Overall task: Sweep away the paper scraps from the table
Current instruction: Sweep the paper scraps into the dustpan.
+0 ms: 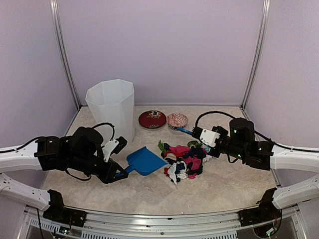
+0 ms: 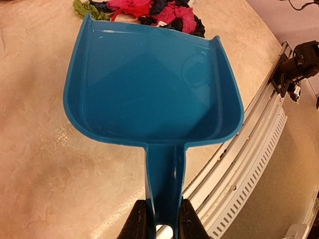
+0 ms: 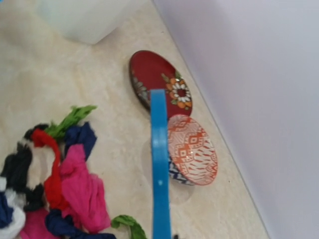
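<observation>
The paper scraps (image 1: 185,160) lie heaped in pink, red, navy, black, green and white at the middle of the table (image 1: 234,184). They also show in the left wrist view, paper scraps (image 2: 149,10), and in the right wrist view, paper scraps (image 3: 55,179). My left gripper (image 1: 122,172) (image 2: 163,224) is shut on the handle of a blue dustpan (image 1: 144,160) (image 2: 149,84), whose mouth faces the heap. My right gripper (image 1: 199,133) holds a blue brush handle (image 3: 159,169) right of the heap; its fingers are hidden in the wrist view.
A white faceted bin (image 1: 110,107) stands at the back left. A red flowered bowl (image 1: 152,119) (image 3: 157,77) and an orange patterned bowl (image 1: 177,120) (image 3: 192,149) sit behind the heap near the back wall. The table's metal front rail (image 2: 249,164) runs beside the dustpan.
</observation>
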Tool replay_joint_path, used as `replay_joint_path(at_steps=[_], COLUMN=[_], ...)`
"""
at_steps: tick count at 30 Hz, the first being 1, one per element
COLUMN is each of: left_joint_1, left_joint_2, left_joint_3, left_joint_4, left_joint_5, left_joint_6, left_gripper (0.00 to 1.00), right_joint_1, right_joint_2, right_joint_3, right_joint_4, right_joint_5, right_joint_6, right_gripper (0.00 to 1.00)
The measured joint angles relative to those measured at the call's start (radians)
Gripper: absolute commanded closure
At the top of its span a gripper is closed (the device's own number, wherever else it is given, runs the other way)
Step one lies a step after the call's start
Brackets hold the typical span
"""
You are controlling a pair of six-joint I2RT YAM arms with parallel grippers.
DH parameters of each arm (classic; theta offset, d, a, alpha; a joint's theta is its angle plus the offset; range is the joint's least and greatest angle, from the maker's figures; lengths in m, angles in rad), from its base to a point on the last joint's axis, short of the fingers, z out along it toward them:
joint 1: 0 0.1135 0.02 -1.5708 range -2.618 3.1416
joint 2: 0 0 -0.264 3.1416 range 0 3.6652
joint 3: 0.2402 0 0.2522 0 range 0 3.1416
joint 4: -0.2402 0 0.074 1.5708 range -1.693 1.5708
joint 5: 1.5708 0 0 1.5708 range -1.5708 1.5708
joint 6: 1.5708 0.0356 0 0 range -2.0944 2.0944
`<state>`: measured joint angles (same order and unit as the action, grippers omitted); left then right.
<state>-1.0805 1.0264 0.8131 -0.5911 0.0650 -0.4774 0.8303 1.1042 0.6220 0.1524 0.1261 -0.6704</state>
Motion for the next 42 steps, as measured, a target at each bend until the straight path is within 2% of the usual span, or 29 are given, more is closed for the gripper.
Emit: replay_joint_path(at_steps=[5, 12, 19, 23, 31, 42], left_joint_1=[-0.014, -0.077, -0.174, -0.203, -0.204, -0.135], left_joint_2=[0.019, 0.106, 0.208, 0.254, 0.34, 0.449], left_joint_3=[-0.019, -0.024, -0.029, -0.029, -0.031, -0.025], left_joint_4=[-0.002, 0.0, 0.001, 0.018, 0.085, 0.203], left_joint_5=[0.011, 0.021, -0.024, -0.035, -0.046, -0.032], left_joint_6=[-0.022, -0.058, -0.068, -0.067, -0.049, -0.031], left_gripper=[1.0, 1.0, 1.0, 1.0, 1.0, 1.0], right_joint_1=[0.0, -0.005, -0.129, -0.164, -0.171, -0.137], right_joint_2=[-0.02, -0.019, 0.042, 0.101, 0.209, 0.344], right_joint_3=[0.059, 0.127, 0.272, 0.306, 0.343, 0.367], right_joint_4=[-0.085, -0.275, -0.499, -0.591, -0.743, -0.761], right_joint_5=[0.051, 0.205, 0.256, 0.273, 0.356, 0.274], right_joint_6=[0.129, 0.368, 0.703, 0.819, 0.893, 0.841], right_gripper=[1.0, 1.0, 1.0, 1.0, 1.0, 1.0])
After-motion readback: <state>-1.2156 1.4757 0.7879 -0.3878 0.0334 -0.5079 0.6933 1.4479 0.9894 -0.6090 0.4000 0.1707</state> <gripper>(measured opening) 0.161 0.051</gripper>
